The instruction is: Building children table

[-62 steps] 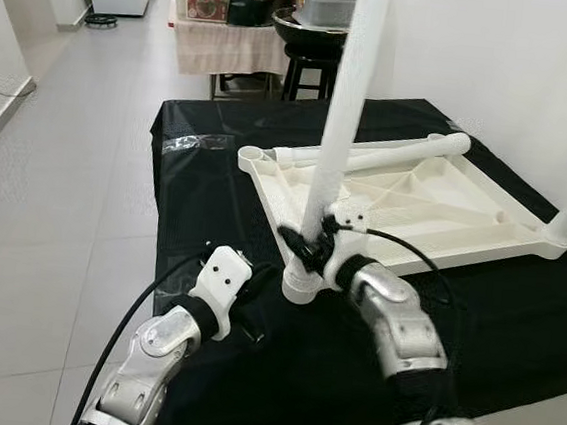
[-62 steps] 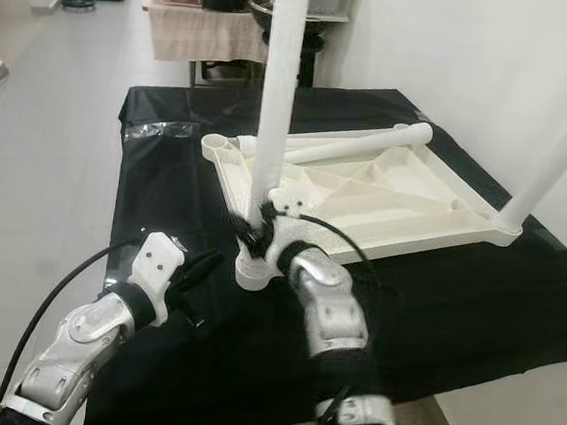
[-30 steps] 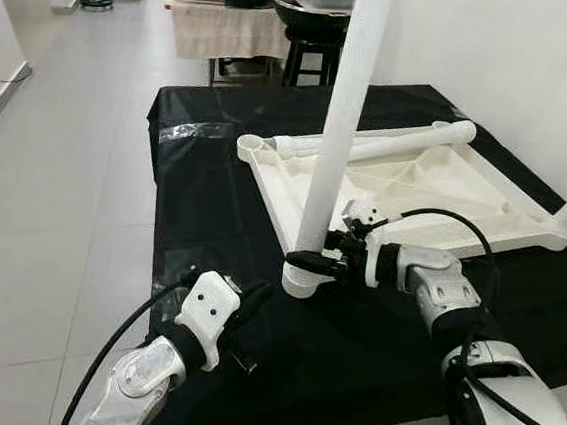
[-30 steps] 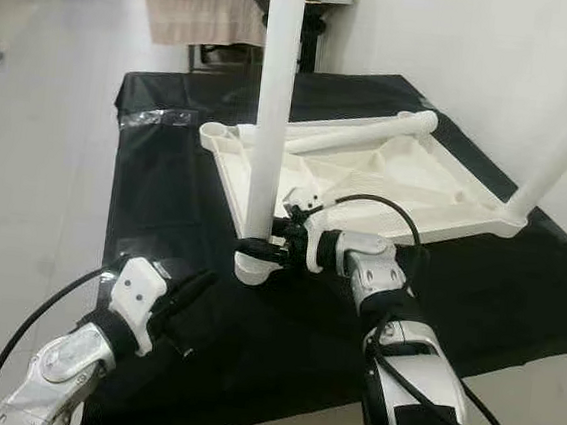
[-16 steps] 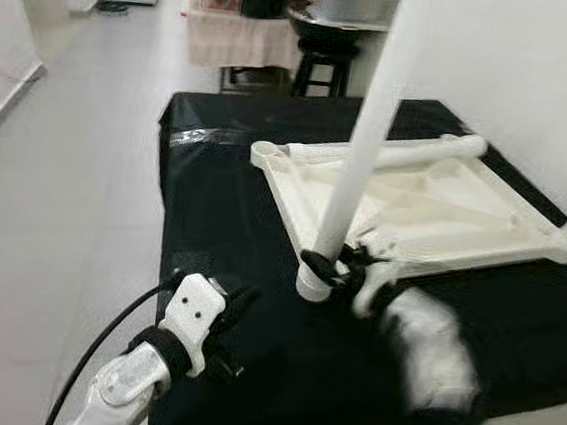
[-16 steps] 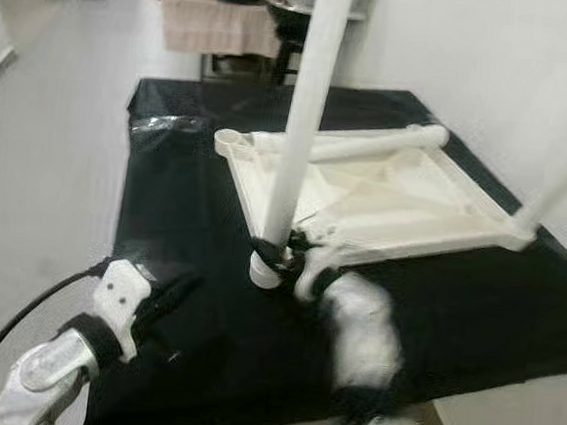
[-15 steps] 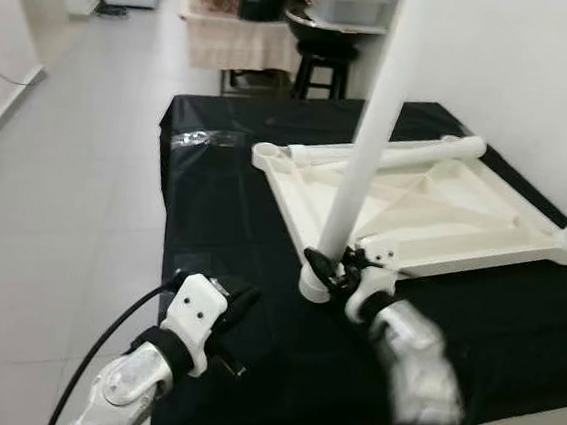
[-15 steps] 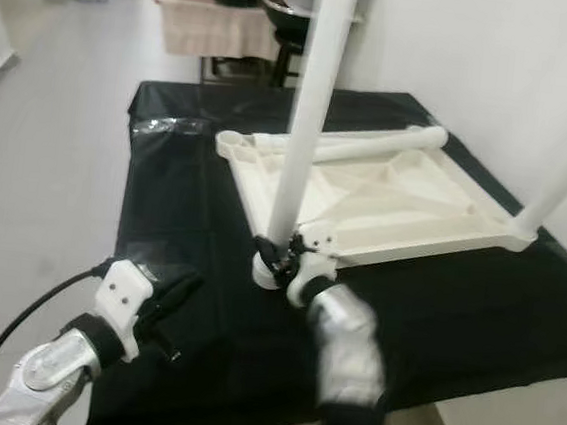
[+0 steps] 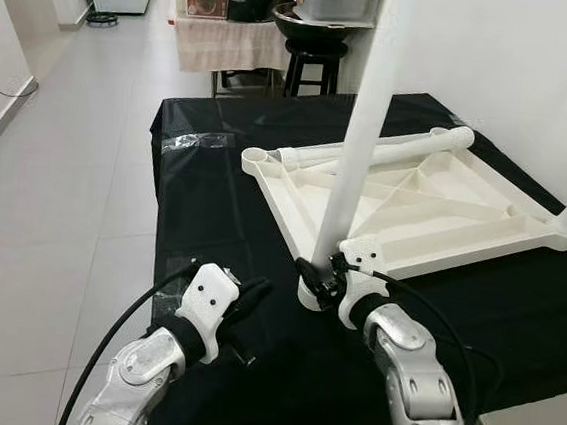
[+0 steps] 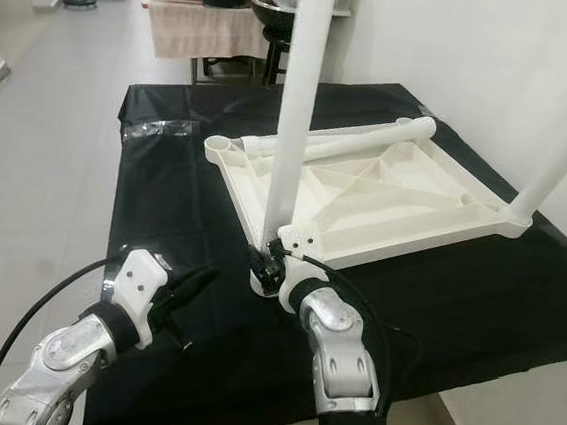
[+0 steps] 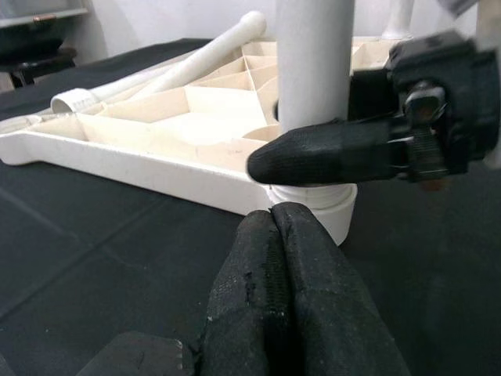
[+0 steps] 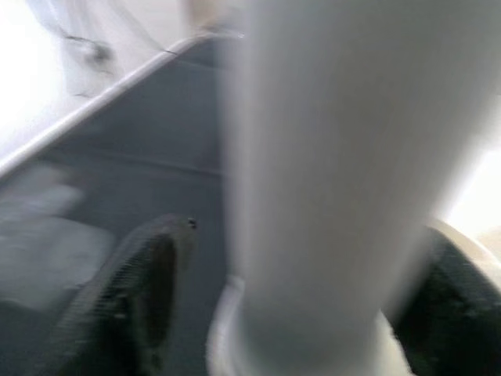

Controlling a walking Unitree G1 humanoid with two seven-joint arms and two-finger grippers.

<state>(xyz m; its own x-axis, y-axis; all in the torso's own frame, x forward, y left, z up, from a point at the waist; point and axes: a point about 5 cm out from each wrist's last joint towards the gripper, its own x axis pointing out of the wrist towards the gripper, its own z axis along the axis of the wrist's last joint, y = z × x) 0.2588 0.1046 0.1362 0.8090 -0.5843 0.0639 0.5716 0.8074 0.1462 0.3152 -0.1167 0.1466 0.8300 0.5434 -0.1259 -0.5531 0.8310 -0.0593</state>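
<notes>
Risk sits at the near corner socket, where the upright white leg (image 9: 353, 169) stands on the upturned tabletop (image 9: 434, 212). In the left eye view the right claw (image 9: 319, 279) is open around the leg just above its collar; if it grips low and off-centre, a push could cock the smooth tube in its socket or slide the whole light plastic top across the slick black cloth on the table (image 9: 206, 180). A loose leg (image 9: 380, 150) lies along the far rim and could roll. The left claw (image 9: 253, 292) hovers near the left of the joint, apart from it.

Right eye view: the ribbed, cream underside shows diagonal stiffeners, and a second fitted leg (image 10: 561, 149) rises at the right corner.

Left wrist view: the left claw's padded fingers (image 11: 275, 290) are pressed together on nothing, pointed at the ringed collar (image 11: 313, 205); the right claw's finger crosses the tube.

Right wrist view: blurred; dark pads (image 12: 137, 286) flank the pale cylinder on both sides.
</notes>
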